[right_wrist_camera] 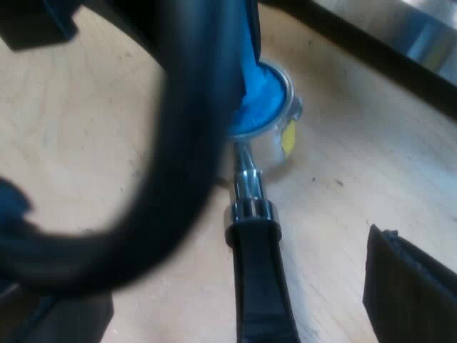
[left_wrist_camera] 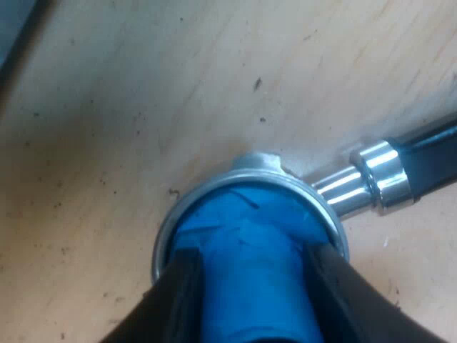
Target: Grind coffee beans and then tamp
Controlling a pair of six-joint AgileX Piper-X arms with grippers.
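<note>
The left gripper [left_wrist_camera: 250, 259] is clamped on the blue tamper [left_wrist_camera: 239, 211], one black finger [left_wrist_camera: 178, 293] pressed against each side of its stem. The tamper stands upright with its broad foot down inside the round cup of the metal holder [left_wrist_camera: 166, 239], whose steel rim rings the blue all the way round. From the cup a bright neck and a shiny collar [left_wrist_camera: 384, 175] lead out to the dark handle [left_wrist_camera: 432, 150]. The holder rests on the pale wooden table [left_wrist_camera: 128, 107], which carries a few dark specks near the cup.

The right gripper [right_wrist_camera: 235, 307] is spread wide. One black finger [right_wrist_camera: 414, 286] shows beside the handle [right_wrist_camera: 258, 286] and apart from it. The handle runs between the spread fingers, and I cannot tell whether the other finger touches it. Farther out along the handle sits the holder's cup [right_wrist_camera: 271, 153] on the table [right_wrist_camera: 343, 214], with a yellow patch [right_wrist_camera: 288, 136] on its side and the tamper [right_wrist_camera: 263, 93] standing in it. The left arm's dark gripper sits over the tamper.
</note>
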